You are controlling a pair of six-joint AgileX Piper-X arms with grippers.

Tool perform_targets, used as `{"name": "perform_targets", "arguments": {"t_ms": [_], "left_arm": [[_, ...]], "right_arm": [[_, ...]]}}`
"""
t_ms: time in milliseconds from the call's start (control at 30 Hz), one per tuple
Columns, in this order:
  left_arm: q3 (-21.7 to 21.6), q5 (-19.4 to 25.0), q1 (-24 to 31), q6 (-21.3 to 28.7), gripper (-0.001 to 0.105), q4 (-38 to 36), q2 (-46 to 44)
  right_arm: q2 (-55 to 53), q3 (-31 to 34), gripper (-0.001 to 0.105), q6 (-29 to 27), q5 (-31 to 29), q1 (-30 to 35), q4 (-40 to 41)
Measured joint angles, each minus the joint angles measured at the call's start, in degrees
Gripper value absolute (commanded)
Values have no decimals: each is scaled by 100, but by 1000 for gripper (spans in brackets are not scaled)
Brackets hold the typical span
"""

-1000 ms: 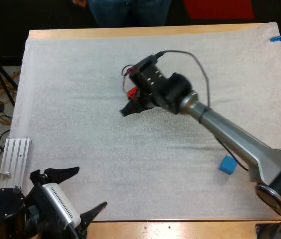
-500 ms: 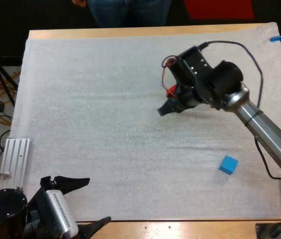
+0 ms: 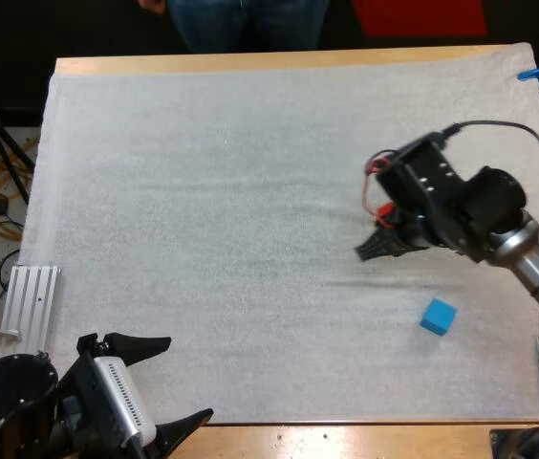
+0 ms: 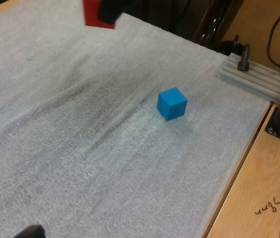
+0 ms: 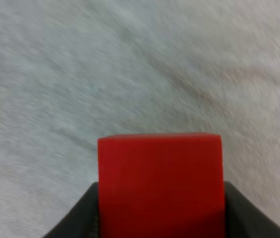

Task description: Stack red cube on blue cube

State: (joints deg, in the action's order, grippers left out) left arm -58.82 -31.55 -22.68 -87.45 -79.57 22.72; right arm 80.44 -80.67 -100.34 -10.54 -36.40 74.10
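Observation:
The red cube [image 5: 161,183] is pinched between my right gripper's two black fingers [image 5: 80,218], lifted above the white mat. In the high view my right gripper [image 3: 379,244] hangs over the mat's right half, with a bit of the red cube [image 3: 384,226] showing at its fingers. The blue cube [image 3: 438,316] sits alone on the mat, a little nearer the front edge and to the right of that gripper. From the left wrist view the blue cube [image 4: 172,103] lies on the mat, the red cube [image 4: 99,15] held above and beyond it. My left gripper [image 3: 169,382] stands open at the front left corner.
An aluminium rail [image 3: 31,296] lies off the mat's left edge, and another rail [image 4: 251,79] lies beyond the blue cube at the table's right side. A person [image 3: 246,19] stands at the far side. The bare wooden table edge [image 3: 346,442] runs along the front.
My right arm has carried the red cube from the mat's middle to the right and toward the front, closer to the blue cube. My left gripper has barely shifted.

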Motion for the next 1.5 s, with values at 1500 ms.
{"name": "perform_targets", "arguments": {"t_ms": [1500], "left_arm": [[-5,41,0,56,87,0,0]], "right_arm": [[-2738,4333,12,1167,357,540,-1745]]}}
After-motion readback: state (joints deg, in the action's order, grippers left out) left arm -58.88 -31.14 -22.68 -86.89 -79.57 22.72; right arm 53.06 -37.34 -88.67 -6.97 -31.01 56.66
